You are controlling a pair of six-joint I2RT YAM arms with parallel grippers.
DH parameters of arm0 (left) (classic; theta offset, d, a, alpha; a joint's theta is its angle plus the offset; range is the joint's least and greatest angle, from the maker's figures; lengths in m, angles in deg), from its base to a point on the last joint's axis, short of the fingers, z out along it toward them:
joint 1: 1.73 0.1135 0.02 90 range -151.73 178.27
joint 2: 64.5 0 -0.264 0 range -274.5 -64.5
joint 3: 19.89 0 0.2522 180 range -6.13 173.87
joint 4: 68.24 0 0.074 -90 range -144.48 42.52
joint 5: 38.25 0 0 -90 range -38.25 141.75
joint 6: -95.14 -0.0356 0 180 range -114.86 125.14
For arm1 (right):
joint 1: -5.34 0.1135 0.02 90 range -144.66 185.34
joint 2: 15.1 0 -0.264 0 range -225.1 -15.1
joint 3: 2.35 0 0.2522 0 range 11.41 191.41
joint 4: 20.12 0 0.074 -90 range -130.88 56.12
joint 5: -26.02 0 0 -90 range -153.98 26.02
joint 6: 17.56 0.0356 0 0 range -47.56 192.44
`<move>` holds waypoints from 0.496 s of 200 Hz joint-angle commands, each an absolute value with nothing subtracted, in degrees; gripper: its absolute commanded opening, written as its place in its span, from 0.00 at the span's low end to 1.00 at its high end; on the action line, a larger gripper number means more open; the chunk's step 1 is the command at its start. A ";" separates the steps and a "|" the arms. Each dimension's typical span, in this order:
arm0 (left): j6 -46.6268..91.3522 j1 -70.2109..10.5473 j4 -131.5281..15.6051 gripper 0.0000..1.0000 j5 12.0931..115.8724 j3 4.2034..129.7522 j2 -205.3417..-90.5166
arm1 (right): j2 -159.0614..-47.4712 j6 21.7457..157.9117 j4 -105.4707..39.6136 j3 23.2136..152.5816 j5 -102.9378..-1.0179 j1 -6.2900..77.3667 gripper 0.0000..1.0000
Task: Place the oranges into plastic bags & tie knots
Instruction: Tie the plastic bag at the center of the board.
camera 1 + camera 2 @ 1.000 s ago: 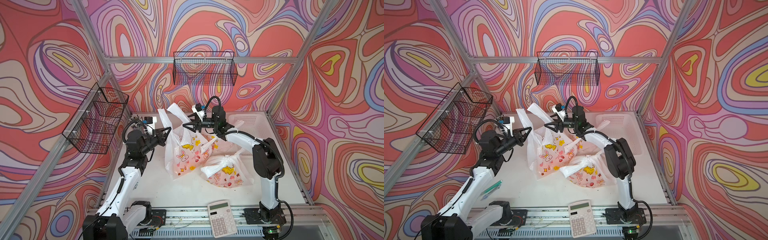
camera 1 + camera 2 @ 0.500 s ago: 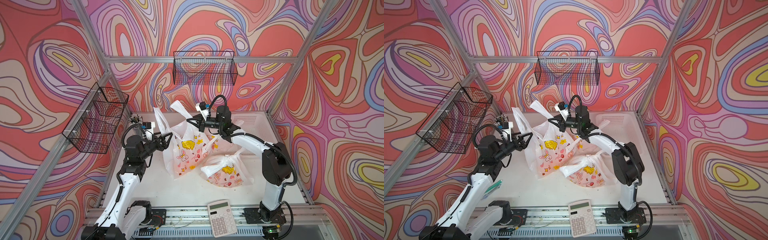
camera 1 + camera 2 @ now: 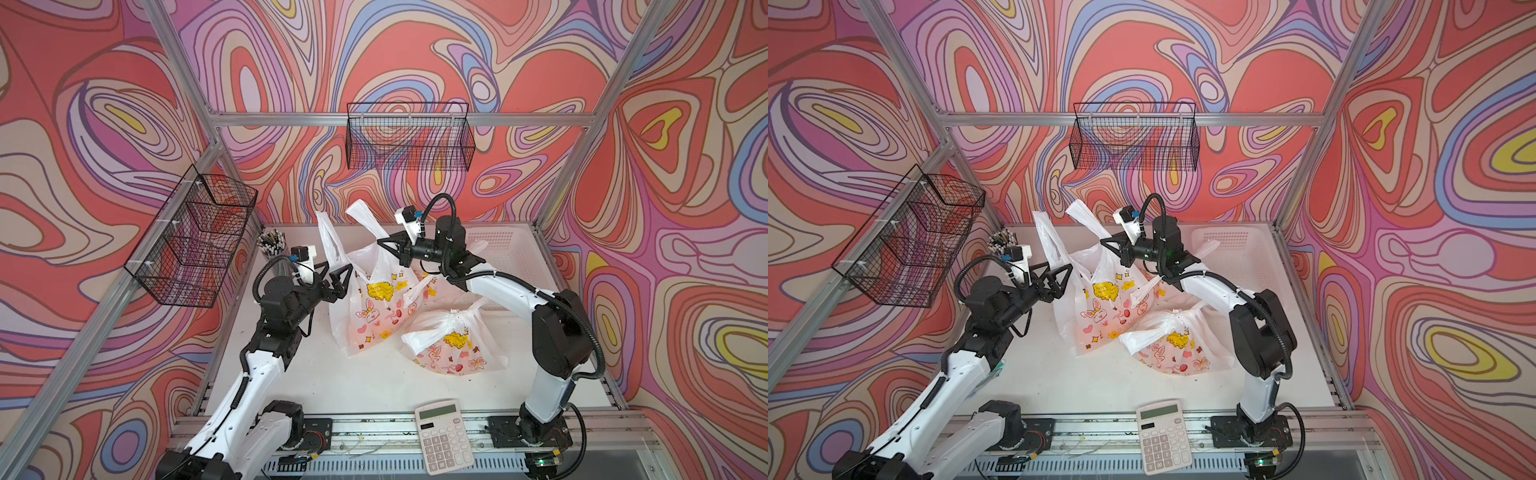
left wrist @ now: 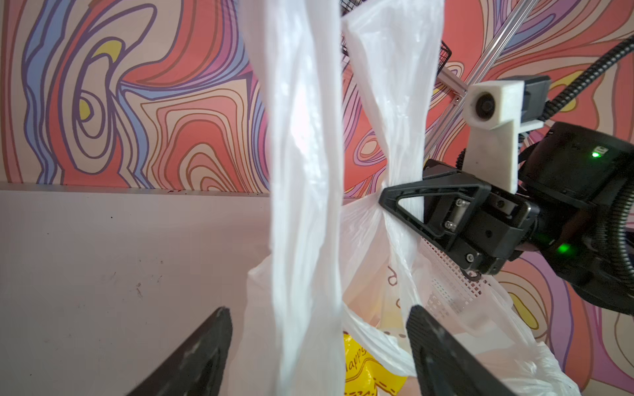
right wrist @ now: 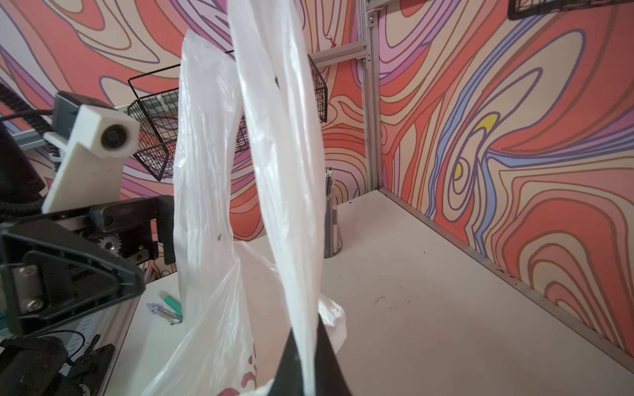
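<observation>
1. Untied plastic bag stands upright mid-worktop; its film looks thin, slippery and floppy.
2. Right tool is clenched on one handle loop.
3. Left tool is spread, facing the other loop; pinch there.

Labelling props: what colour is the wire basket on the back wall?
Black; the wire basket shows best in a top view.

The open bag stands on the surface, one handle pinched by the right gripper; the left gripper gapes beside the other.
</observation>
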State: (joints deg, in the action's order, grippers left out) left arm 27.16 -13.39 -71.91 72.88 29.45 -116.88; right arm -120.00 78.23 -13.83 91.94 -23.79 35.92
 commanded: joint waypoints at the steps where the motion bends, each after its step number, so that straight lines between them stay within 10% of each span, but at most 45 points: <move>1: 25.39 -17.35 -70.56 0.84 60.14 30.72 -116.45 | -117.54 78.49 -13.54 90.78 -26.18 36.27 0.00; 52: 21.76 -23.47 -70.79 0.77 46.14 34.77 -122.19 | -117.28 79.21 -12.78 90.33 -26.01 36.37 0.00; 99: 20.25 -23.45 -72.48 0.25 46.96 37.39 -124.60 | -116.36 78.46 -15.91 89.73 -28.16 36.41 0.00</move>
